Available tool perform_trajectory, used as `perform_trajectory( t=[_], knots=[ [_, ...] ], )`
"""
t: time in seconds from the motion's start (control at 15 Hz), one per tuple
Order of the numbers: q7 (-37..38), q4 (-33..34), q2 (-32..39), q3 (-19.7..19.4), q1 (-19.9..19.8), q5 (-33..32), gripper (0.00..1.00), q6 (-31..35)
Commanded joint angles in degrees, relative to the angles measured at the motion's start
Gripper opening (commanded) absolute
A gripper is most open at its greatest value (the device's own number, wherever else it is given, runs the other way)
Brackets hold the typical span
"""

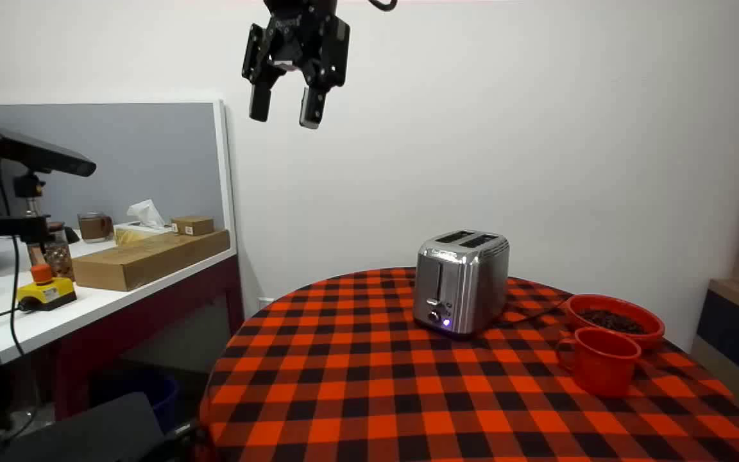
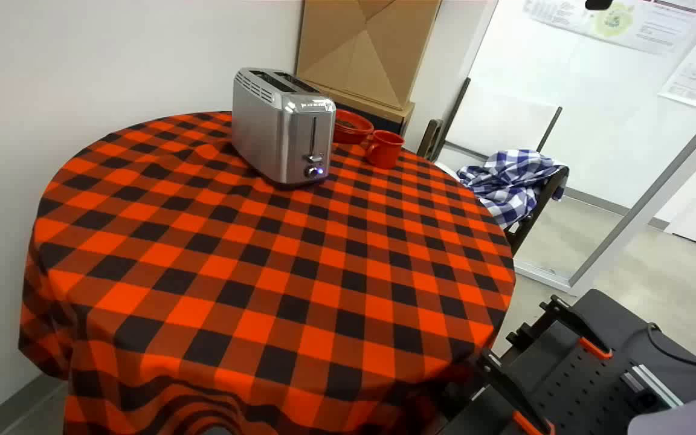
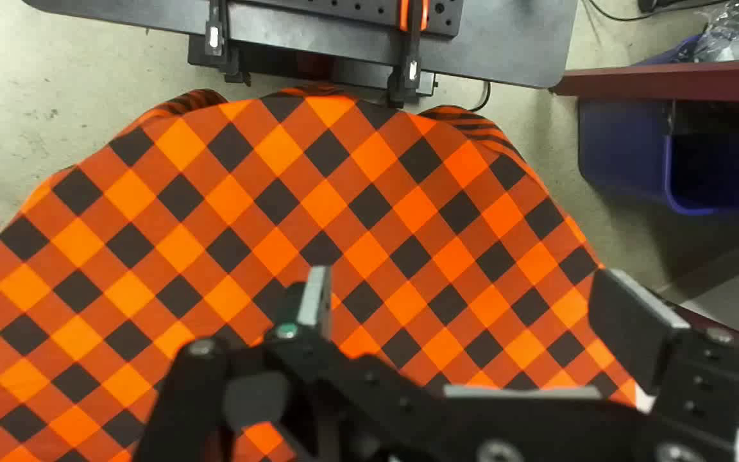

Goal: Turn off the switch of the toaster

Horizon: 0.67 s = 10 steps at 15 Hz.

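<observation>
The silver toaster (image 1: 462, 282) stands upright on a round table with a red and black checked cloth (image 1: 344, 378); it also shows in an exterior view (image 2: 281, 133). Its front has a lever (image 2: 313, 158) low in its slot, a round knob (image 2: 312, 172) and a lit bluish light (image 1: 446, 322). The top slots look dark. My gripper (image 1: 286, 106) hangs high in the air, well above and to one side of the toaster, pointing down. Its fingers (image 3: 466, 314) are wide apart with nothing between them. In the wrist view the checked cloth lies below; the toaster is out of view there.
A red bowl (image 1: 613, 316) with dark contents and a red mug (image 1: 605, 362) stand beside the toaster. A dark cord (image 1: 533, 317) runs from the toaster toward the bowl. A white desk (image 1: 170, 282) with boxes and a camera on a stand (image 1: 29, 151) is nearby. A wall is behind.
</observation>
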Motion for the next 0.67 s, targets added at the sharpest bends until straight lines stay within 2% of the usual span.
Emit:
perform_trajectory(
  t=[0.0,0.33,0.47,0.6],
  knots=[
    [-0.21,0.15,0.04,0.43,-0.52,0.19,1.00,-0.09],
    [-0.21,0.17,0.04,0.43,-0.52,0.19,1.00,-0.08],
    [-0.39,-1.41,-1.16,1.95,-0.42,-2.44,1.00,4.46],
    [-0.90,-3.75,-0.88,3.28,-0.08,-5.21,1.00,11.78]
  ],
)
